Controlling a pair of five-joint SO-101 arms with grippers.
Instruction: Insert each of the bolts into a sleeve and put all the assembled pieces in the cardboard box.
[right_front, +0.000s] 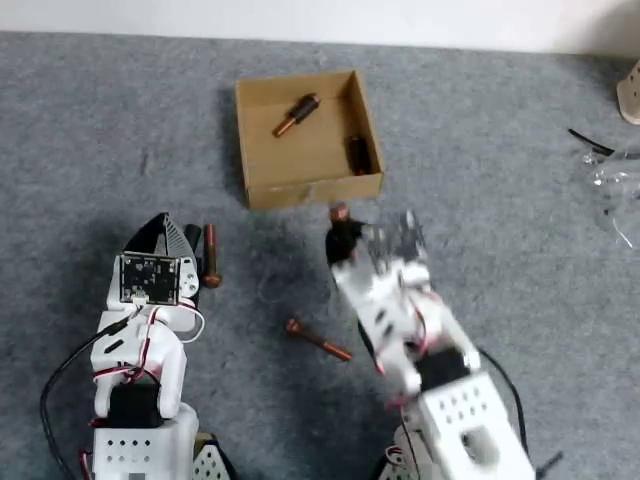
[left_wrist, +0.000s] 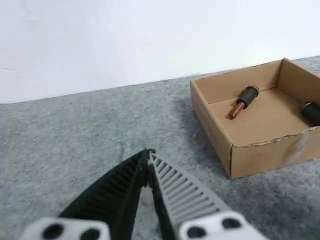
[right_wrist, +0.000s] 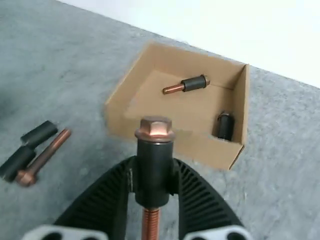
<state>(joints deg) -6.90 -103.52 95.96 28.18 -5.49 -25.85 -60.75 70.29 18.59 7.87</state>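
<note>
Copper bolt in black sleeve (right_wrist: 154, 160) pinched by right gripper (right_wrist: 152, 175), short of brown cardboard box (right_wrist: 200, 144); early release: dropped outside. Left gripper (left_wrist: 149, 159) fingers pressed together.

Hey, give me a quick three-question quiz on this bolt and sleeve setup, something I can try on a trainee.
1. True or false: the cardboard box is empty.
2. What does the right gripper hold? A) a bare sleeve B) a bolt seated in a sleeve C) nothing
3. How many bare bolts lie on the carpet?

Key:
1. False. Two assembled pieces lie in it.
2. B.
3. Two. One lies beside the left gripper, and one lies between the arms.
</note>
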